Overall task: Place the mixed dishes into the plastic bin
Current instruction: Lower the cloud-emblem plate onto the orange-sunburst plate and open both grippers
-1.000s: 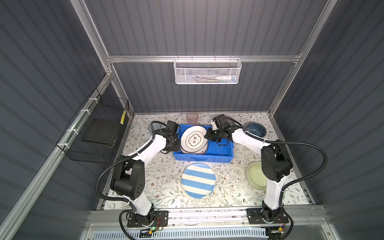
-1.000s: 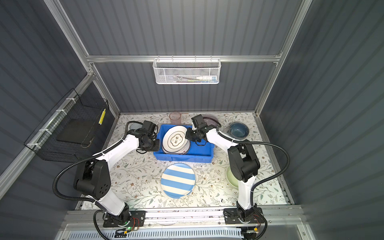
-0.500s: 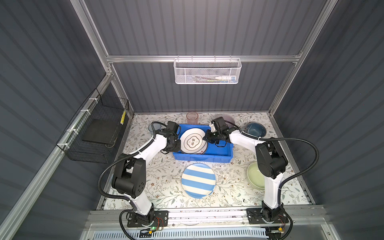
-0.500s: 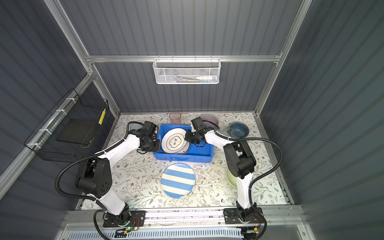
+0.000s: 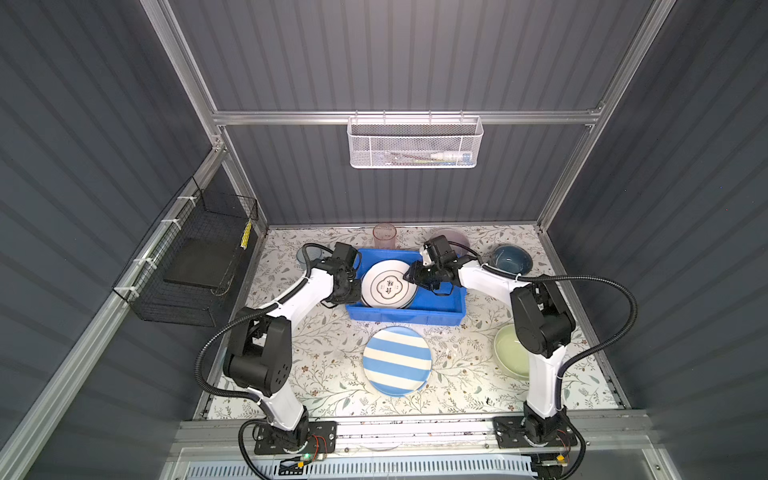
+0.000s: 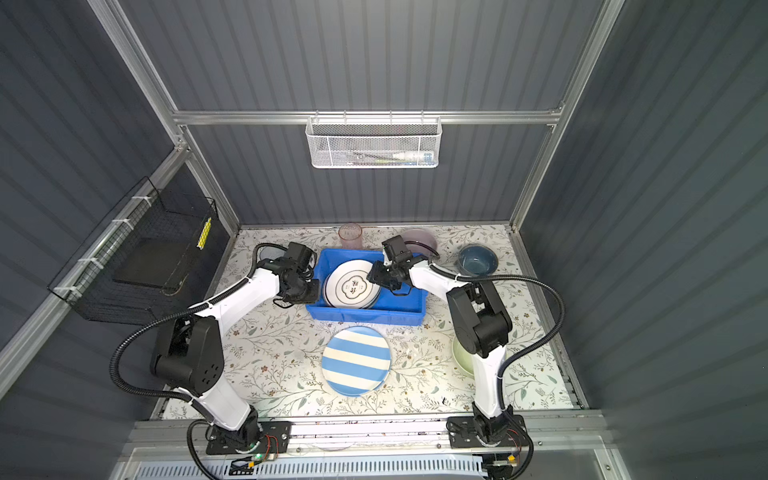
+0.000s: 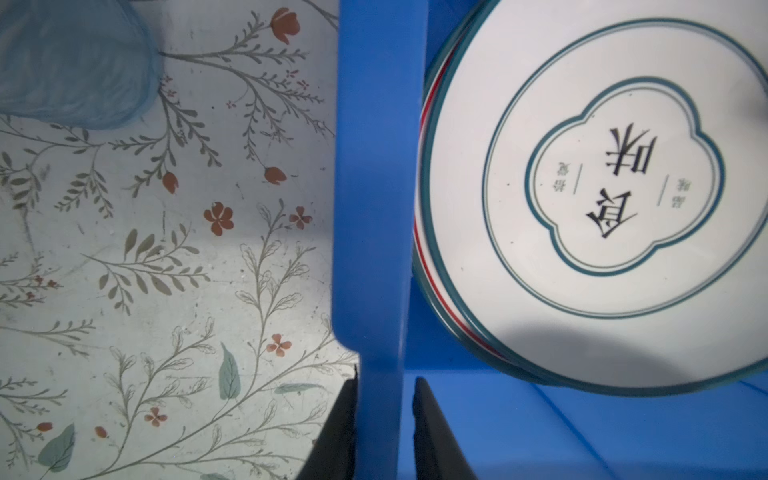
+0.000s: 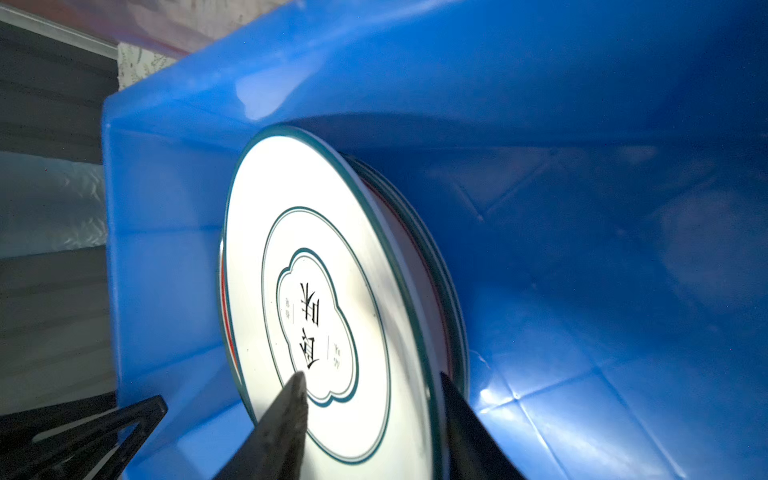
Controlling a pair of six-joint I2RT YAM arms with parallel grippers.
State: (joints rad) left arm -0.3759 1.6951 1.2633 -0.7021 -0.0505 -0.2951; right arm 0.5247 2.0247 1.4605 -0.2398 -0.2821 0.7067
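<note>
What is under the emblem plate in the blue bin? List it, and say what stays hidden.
Under the emblem plate in the blue bin, stacked plate rims show, one red-lined. Their faces and exact count are covered.

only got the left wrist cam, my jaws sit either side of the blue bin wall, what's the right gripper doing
Observer: The right gripper is open inside the blue bin, jaws straddling the emblem plate's rim.
Operator: any plates outside the bin
Observer: One. The blue-white striped plate lies flat on the table in front of the bin.
</note>
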